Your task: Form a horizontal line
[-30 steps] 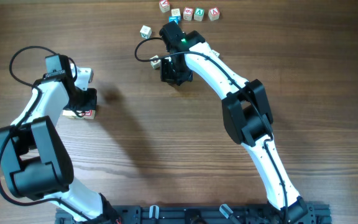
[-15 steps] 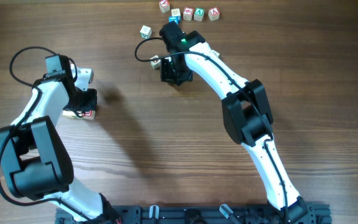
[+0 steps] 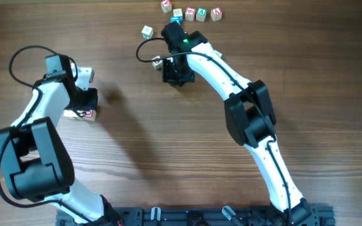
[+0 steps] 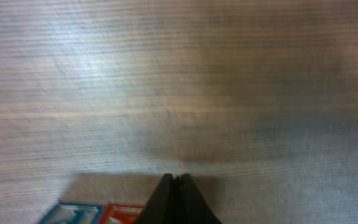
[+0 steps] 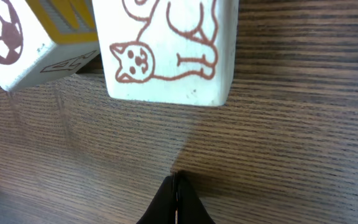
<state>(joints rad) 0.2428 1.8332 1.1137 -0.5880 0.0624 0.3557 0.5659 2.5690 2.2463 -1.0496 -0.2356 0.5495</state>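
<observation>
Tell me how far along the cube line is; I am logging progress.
Done, apparently: a short row of cubes sits by the left gripper, partly hidden from overhead, its red-marked end showing. In hand: nothing; the jaws of both are shut and empty, the right gripper just short of a cat-picture cube. Left, probably: adding more, since loose cubes lie at the far side.

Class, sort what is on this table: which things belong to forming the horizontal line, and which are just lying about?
Job in hand: row of cubes, partly under the left arm; left fingers, shut, beside it.
Lying about: top-edge cubes; lone cube; cat cube and football cube, just ahead of the shut right fingers.
</observation>
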